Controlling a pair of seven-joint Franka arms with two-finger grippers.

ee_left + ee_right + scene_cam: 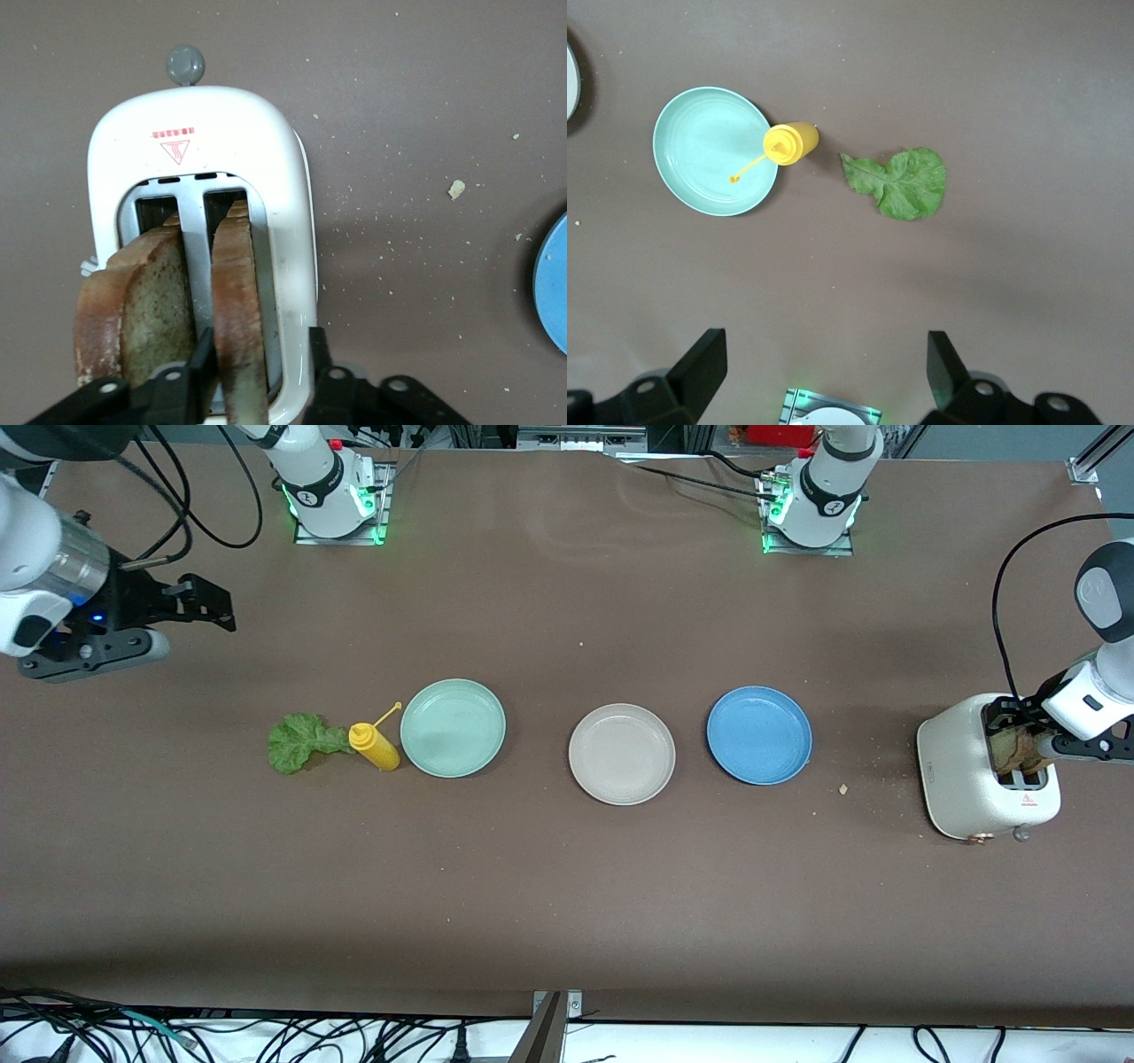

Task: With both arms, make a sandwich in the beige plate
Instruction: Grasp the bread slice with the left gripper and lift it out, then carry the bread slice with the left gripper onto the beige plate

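From the front, the round off-white beige plate [621, 754] sits bare between the mint green plate [453, 728] and the blue plate [759, 735], well apart from the white two-slot toaster [961, 779] at the left arm's end of the table. The left gripper [1032, 746] is down at the toaster's slots, over brown bread. The right gripper [190, 602] waits in the air toward the right arm's end, with the ruffled green lettuce leaf [299, 741] and yellow squeeze bottle [375, 747] lying beside the mint plate.

In the left wrist view, the black fingers [197, 376] straddle one crusted bread slice [239, 319] standing in its slot; whether they have clamped is not clear. The second slice [133, 310] leans close, so a straight vertical lift seems wise (a tilt could drag the neighbour).

In the right wrist view, the jaws stand wide apart, holding nothing.
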